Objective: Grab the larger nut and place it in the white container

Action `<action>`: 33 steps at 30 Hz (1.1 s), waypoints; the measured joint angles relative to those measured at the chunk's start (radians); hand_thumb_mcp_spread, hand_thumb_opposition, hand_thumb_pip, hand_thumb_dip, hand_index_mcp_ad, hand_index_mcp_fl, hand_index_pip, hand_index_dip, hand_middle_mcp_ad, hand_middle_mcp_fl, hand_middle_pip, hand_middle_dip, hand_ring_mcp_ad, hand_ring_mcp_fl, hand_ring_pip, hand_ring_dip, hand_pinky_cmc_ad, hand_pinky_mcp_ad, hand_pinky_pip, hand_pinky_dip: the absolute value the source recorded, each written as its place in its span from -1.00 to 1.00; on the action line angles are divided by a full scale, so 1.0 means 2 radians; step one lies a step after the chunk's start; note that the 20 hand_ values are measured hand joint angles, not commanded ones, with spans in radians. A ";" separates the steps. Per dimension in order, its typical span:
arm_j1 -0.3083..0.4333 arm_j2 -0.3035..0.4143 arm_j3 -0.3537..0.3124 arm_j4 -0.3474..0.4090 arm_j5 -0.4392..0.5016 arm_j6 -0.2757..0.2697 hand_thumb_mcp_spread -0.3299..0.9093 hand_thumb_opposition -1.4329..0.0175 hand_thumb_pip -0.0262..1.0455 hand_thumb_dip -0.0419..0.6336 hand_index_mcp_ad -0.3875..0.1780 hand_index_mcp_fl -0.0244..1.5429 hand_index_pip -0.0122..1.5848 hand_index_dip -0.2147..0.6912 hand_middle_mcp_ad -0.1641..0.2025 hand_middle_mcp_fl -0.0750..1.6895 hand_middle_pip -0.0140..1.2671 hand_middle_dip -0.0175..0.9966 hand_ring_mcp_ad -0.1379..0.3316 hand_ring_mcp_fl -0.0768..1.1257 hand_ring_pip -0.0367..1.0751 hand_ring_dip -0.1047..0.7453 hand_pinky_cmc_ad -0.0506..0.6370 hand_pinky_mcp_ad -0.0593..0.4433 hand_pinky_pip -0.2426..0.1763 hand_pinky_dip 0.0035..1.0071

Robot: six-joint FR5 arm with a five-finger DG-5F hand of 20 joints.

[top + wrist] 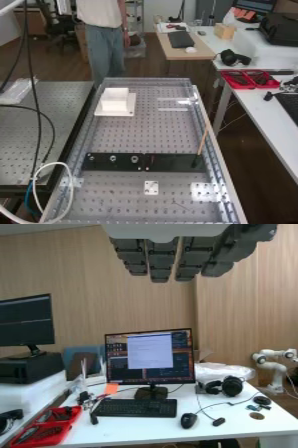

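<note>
On the flat black bar in the high view stand the larger nut, the smaller nut to its left and the bearing to its right. The white container sits on a white base farther up the perforated bench. In the wrist view the hand hangs with its dark fingers straight and apart from any object; desks and a wall lie beyond it.
A thin wooden stick leans up from the bar's right part. A small white plate lies nearer on the bench. White and blue hoses loop at the lower left. A person stands behind the bench.
</note>
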 joint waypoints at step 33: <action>-0.002 0.001 -0.017 0.001 0.016 0.000 -0.15 -0.07 0.05 -0.63 0.30 -0.92 -0.86 -0.53 0.20 -0.86 -0.76 -0.53 0.33 -0.85 -0.78 -0.37 0.29 0.62 -0.28 0.28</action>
